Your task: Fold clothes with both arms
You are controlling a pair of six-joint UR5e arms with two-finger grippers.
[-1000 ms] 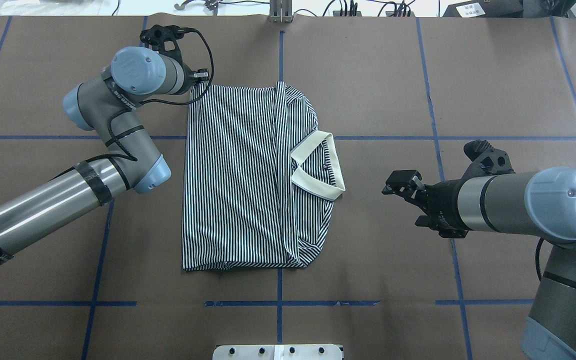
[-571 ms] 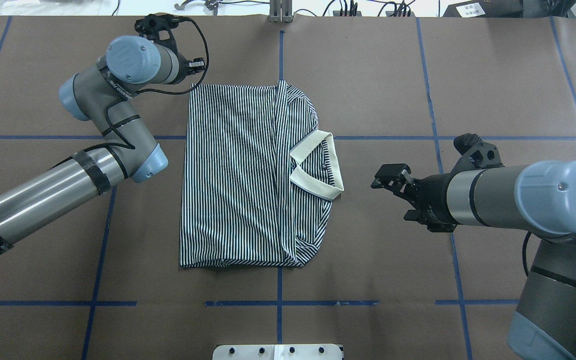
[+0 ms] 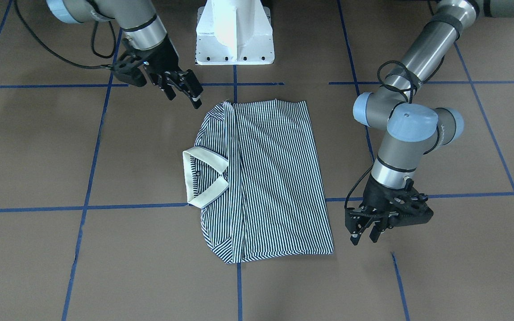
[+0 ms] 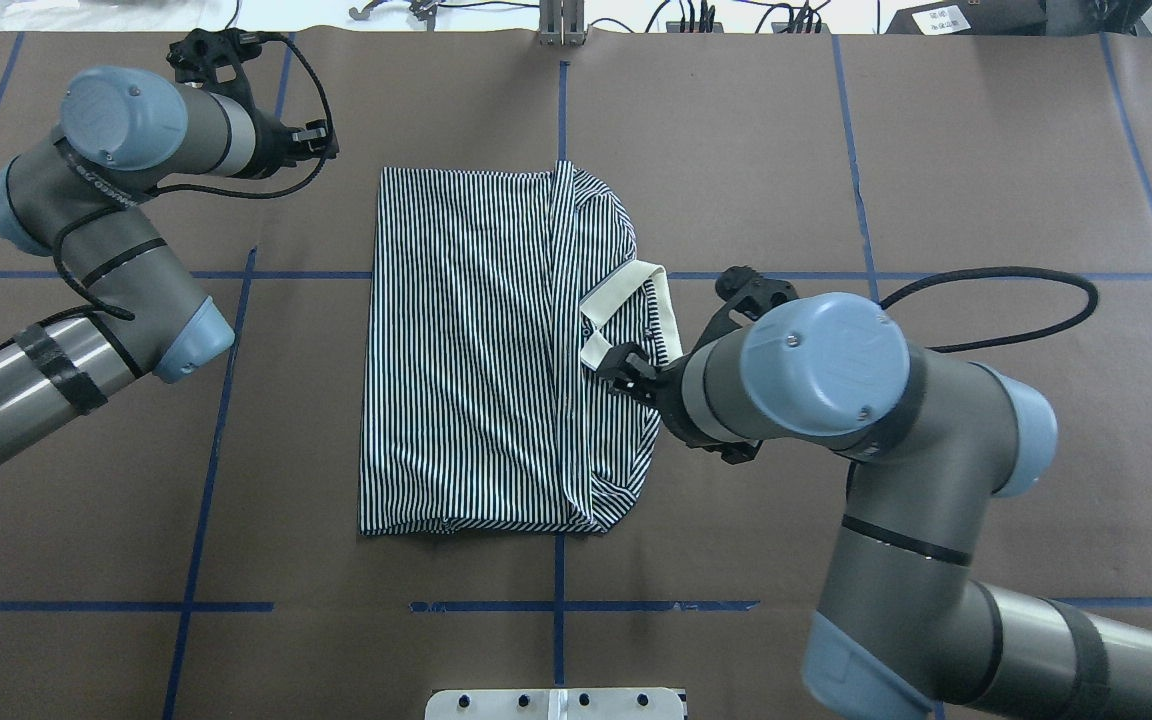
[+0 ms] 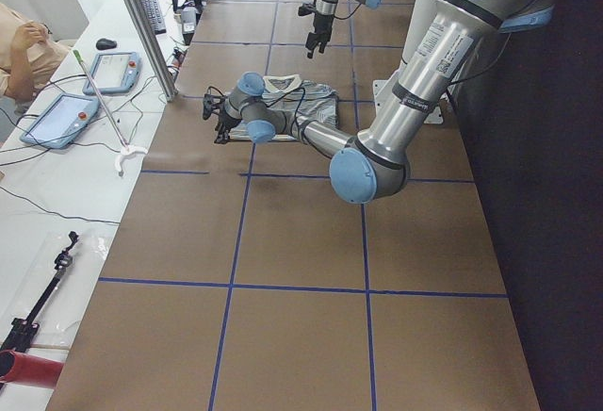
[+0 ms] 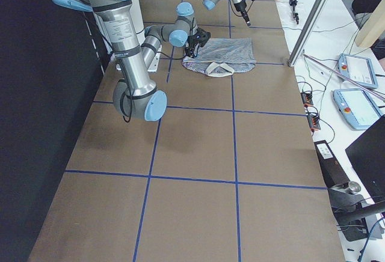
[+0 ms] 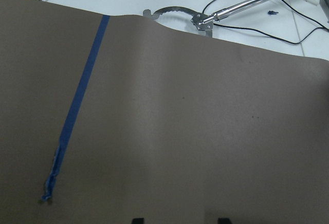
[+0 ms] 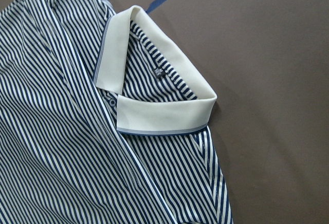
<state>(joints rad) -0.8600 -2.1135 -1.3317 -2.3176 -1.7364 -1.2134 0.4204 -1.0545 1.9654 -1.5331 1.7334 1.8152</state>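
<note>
The polo shirt (image 4: 466,350) lies flat in the middle of the table (image 4: 986,150), already gathered into a rough rectangle, with its cream collar (image 4: 663,310) turned toward my right arm's side and the hem edge toward the left arm's; I judge it light, thin and limp, so it will sag from any single pinch and slide easily on the brown paper; the collar looks like the only stiffer part, and the small buttons under it are nothing to clamp on. I would take hold at the corners, both arms at once, and pinch through every layer so that the tucked sides do not spill out. The right gripper (image 4: 624,372) hangs over the collar end, jaws apart and holding nothing; its wrist camera looks down on the collar from some height, so I take it to be clear of the cloth. The left gripper (image 3: 364,234) hovers just beside the far hem corner, over bare paper, its jaws also parted and empty. Around the shirt there are only blue tape lines (image 4: 756,275) on the table and the white pedestal base (image 3: 234,40) at the robot's edge, well apart from the work; the right arm's black cable (image 4: 1036,280) loops out behind its elbow, and I would watch that it does not drag across the cloth; the right arm's bulky wrist also hides part of the collar from the overhead view.
</note>
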